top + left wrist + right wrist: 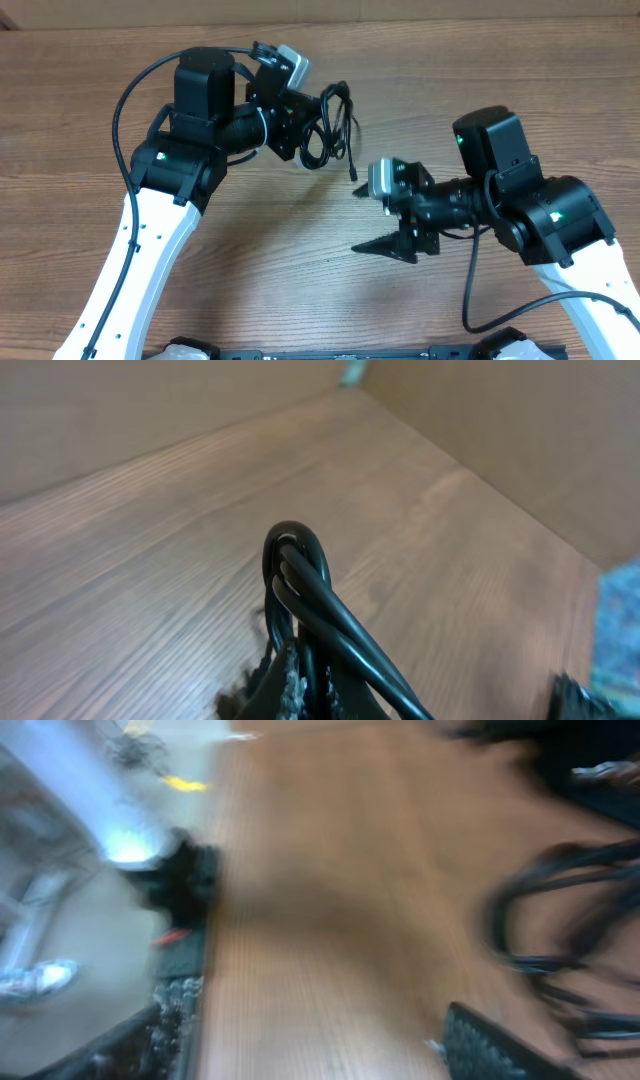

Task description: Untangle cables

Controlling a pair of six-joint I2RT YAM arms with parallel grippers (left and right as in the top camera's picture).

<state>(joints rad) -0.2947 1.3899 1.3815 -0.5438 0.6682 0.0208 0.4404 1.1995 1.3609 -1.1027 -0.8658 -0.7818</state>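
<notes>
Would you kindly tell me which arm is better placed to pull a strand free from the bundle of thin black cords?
Right. The right fingers stand open and empty near the bundle of thin black cords, while the left fingers are shut on it.

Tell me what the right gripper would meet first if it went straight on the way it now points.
Probably only the brown wooden table: the right gripper points past the bundle of thin black cables, which is off to one side. Depth is unclear.
</notes>
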